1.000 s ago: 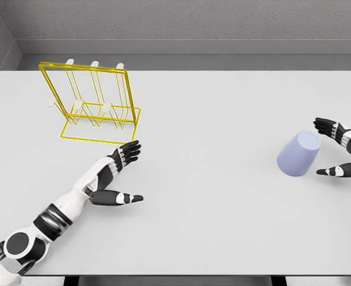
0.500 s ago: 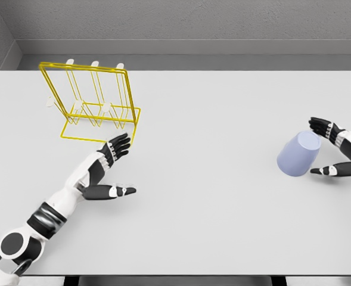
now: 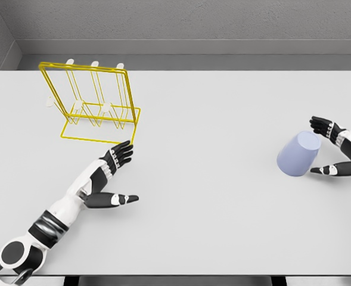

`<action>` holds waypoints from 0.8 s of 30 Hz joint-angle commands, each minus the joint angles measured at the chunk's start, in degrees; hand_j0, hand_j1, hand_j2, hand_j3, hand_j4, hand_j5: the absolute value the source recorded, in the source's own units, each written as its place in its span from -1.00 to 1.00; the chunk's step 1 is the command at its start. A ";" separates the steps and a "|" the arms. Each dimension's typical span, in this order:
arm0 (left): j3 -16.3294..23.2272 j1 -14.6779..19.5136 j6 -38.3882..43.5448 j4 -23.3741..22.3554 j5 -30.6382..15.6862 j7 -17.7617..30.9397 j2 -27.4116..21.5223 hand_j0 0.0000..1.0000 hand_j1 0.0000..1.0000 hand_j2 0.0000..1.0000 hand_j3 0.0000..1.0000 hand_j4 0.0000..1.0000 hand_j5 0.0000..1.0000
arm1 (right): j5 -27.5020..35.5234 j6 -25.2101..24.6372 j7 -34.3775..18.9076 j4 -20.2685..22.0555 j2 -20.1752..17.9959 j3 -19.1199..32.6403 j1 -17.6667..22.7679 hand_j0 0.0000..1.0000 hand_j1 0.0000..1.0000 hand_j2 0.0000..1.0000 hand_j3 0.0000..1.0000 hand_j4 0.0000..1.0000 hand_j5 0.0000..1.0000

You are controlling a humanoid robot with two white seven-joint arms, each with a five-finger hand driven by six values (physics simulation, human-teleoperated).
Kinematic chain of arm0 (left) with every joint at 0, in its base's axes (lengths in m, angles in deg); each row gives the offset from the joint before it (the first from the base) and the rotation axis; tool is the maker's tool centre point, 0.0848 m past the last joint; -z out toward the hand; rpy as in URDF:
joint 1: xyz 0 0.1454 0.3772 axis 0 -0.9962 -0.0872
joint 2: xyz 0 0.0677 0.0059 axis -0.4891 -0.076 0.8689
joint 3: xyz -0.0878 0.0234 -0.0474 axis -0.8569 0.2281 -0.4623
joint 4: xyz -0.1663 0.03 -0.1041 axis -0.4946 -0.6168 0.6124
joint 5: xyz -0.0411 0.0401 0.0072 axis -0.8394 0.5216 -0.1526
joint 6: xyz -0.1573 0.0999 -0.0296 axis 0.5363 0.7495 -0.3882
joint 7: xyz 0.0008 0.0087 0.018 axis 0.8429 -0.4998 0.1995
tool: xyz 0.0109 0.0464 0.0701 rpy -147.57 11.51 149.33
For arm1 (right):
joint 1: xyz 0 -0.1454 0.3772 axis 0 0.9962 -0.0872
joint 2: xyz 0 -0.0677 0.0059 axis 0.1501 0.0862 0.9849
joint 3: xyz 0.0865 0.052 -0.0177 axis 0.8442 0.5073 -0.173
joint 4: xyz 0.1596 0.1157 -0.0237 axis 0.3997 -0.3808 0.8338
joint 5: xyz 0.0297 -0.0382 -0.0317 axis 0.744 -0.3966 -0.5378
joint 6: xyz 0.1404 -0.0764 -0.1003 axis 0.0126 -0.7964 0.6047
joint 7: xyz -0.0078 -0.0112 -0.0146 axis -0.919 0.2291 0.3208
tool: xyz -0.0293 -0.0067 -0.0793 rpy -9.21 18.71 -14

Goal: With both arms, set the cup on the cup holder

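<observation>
You have the lavender cup (image 3: 298,154) upside down on the bench (image 3: 223,119) at the far right, with your right robot hand (image 3: 335,149) spread open around its right side, gripping nothing. Your left robot hand (image 3: 112,176) is open too, fingertips just beside the yellow cup holder (image 3: 95,104).

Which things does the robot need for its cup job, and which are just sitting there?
Needed:
- purple cup
- yellow wire cup holder
- right hand, open beside the cup
- left hand, open near the holder

Just there:
- white table
- grey wall
</observation>
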 commanded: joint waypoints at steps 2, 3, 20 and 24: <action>0.03 0.00 0.00 0.12 -0.06 -0.07 0.07 1.00 1.00 1.00 1.00 1.00 1.00 | 0.61 -0.08 0.01 -1.05 -0.08 0.27 0.00 1.00 1.00 1.00 1.00 1.00 1.00; 0.03 0.00 0.00 0.12 -0.06 0.02 -0.02 1.00 1.00 1.00 1.00 1.00 1.00 | 0.79 -0.08 0.01 -1.22 0.01 0.27 0.00 1.00 1.00 1.00 1.00 1.00 1.00; 0.03 -0.09 0.00 0.21 -0.06 0.02 0.07 1.00 1.00 1.00 1.00 1.00 1.00 | 0.79 -0.08 0.01 -0.43 0.19 0.71 0.26 1.00 1.00 1.00 1.00 1.00 1.00; 0.12 0.00 0.00 0.13 -0.06 -0.07 0.07 1.00 1.00 1.00 1.00 1.00 1.00 | 0.79 -0.08 0.01 -0.17 0.28 0.45 0.26 1.00 1.00 1.00 1.00 1.00 1.00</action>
